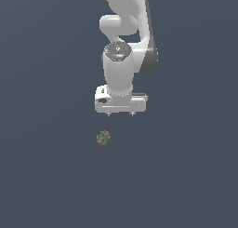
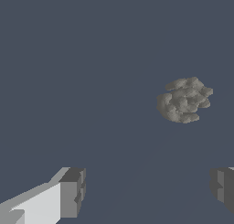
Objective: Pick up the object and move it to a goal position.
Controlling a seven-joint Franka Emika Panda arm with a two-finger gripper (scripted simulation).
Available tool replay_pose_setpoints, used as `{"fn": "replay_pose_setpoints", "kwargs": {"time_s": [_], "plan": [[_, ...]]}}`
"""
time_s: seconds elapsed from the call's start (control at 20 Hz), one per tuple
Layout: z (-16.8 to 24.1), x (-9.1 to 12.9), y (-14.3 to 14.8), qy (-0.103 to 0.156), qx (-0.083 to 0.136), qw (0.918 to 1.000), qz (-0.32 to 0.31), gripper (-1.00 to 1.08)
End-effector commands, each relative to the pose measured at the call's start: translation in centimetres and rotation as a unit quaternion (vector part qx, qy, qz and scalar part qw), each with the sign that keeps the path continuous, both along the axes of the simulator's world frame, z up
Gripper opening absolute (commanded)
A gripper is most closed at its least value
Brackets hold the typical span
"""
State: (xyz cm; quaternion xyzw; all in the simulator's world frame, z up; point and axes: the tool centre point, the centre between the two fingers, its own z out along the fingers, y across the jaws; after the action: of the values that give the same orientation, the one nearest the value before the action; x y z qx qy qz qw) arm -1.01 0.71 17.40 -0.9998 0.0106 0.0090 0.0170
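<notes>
Featureless grey-blue ground carries one rocky clump [image 1: 103,138]. My gripper [image 1: 120,114] hangs above it, jaws spread wide and empty. I judge I must centre over the clump before descending.

Flat, dim sim render; even light, no glare, faint shadows, sharp.
</notes>
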Motion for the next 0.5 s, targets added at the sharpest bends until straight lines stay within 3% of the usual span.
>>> {"fn": "replay_pose_setpoints", "kwargs": {"time_s": [0.0,0.45], "plan": [[0.0,0.0,0.0,0.000,0.000,1.0000,0.000,1.00],[1.3,-0.4,2.0,0.003,0.008,1.0000,-0.001,1.00]]}}
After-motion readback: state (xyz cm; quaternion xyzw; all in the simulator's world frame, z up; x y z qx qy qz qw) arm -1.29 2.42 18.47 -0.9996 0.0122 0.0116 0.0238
